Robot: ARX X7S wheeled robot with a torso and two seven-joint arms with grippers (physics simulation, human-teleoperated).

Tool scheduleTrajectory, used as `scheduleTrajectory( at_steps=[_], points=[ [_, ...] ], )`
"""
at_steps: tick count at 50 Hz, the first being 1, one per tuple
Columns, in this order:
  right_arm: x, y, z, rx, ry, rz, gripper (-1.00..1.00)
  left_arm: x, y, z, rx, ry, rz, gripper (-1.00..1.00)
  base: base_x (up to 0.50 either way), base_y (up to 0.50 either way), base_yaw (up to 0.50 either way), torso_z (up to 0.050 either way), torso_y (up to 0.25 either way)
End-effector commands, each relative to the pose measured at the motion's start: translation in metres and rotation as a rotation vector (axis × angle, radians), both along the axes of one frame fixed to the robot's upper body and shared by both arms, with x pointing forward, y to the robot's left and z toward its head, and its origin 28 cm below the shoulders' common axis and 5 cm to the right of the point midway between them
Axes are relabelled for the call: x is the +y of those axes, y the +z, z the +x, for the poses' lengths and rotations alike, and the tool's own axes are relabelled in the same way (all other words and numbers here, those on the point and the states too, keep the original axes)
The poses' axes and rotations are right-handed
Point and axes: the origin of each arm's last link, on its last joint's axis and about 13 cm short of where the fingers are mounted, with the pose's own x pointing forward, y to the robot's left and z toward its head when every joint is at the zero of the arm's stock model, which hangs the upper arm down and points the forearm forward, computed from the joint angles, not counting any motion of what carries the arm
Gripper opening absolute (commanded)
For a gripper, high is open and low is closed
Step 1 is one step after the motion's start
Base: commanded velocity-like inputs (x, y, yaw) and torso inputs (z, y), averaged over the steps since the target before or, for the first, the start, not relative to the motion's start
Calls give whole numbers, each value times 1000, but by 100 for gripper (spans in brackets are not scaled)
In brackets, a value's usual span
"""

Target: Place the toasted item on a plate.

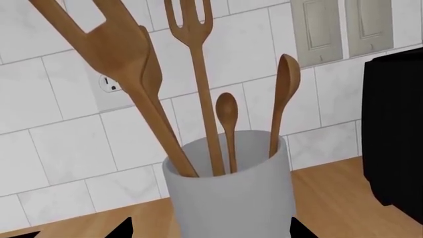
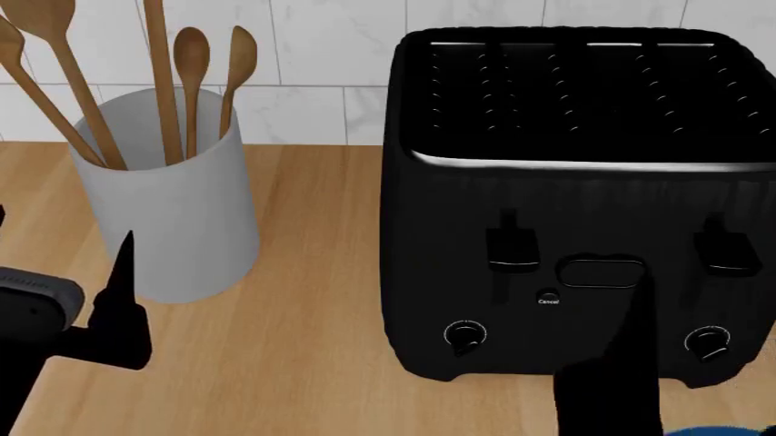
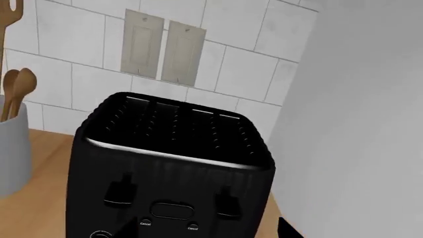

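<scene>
The toasted slice is hidden; the slots of the black toaster [image 2: 570,118] look dark and show no bread. The toaster also shows in the right wrist view [image 3: 172,163]. A thin blue sliver [image 2: 724,431] at the head view's bottom edge may be the plate's rim. My left gripper [image 1: 211,234] is open, its fingertips [image 1: 123,229] wide apart and facing a white crock [image 1: 231,193]. My right gripper [image 3: 210,230] is open in front of the toaster's lower face. In the head view one left finger [image 2: 122,295] and one right finger [image 2: 621,354] show.
The white crock [image 2: 176,209] holds several wooden spoons and forks [image 2: 192,64] and stands left of the toaster on the wooden counter [image 2: 315,300]. A tiled wall [image 2: 327,54] runs behind. A pale grey panel [image 3: 370,124] rises right of the toaster.
</scene>
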Motion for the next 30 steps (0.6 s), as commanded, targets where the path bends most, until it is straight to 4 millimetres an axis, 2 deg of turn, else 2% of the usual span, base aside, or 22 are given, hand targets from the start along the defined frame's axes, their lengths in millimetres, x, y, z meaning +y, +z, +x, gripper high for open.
scheduleTrajectory(
  at_steps=[1, 12, 30],
  points=[
    [0, 24, -4, -79, -9, -5, 100, 0, 2, 0, -3, -4, 3, 100, 0, 0, 0, 0, 0],
    [-2, 45, -15, -146, -21, -19, 100, 0, 2, 0, -2, -4, 7, 100, 0, 0, 0, 0, 0],
    [-12, 62, -19, -222, -23, -56, 100, 0, 0, 0, -1, -4, 2, 100, 0, 0, 0, 0, 0]
  ],
)
